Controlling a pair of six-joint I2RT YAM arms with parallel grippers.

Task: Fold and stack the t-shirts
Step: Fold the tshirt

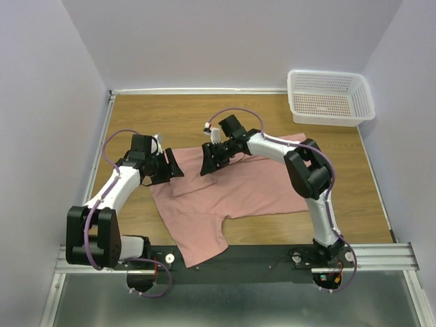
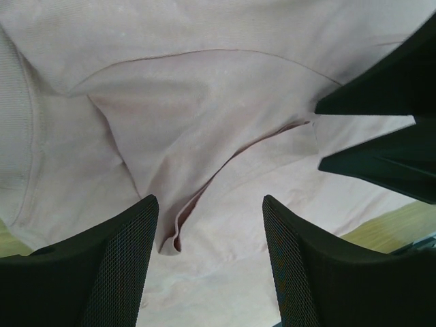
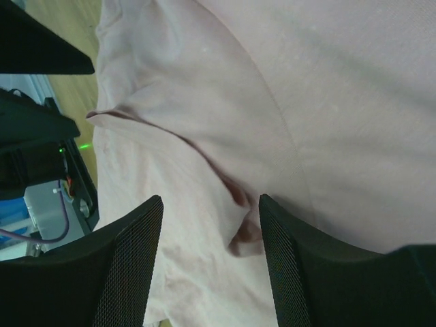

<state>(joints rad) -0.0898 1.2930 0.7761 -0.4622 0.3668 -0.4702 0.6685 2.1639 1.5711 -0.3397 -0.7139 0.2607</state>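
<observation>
A dusty pink t-shirt (image 1: 252, 184) lies spread on the wooden table, one end reaching the near rail. A flap of it is folded over near its left end. My left gripper (image 1: 174, 167) hovers just over that end, open, with nothing between its fingers. In the left wrist view the left gripper (image 2: 210, 201) stands over the flap's corner (image 2: 170, 244). My right gripper (image 1: 208, 161) is close beside it, also open and holding nothing. In the right wrist view the right gripper (image 3: 210, 201) is above a curled fold corner (image 3: 240, 235) of the t-shirt (image 3: 327, 102).
A white plastic mesh basket (image 1: 330, 97) stands at the back right corner of the table (image 1: 170, 119). The two grippers are only a short gap apart; the right gripper's fingers (image 2: 381, 95) show in the left wrist view. Walls close the table in on three sides.
</observation>
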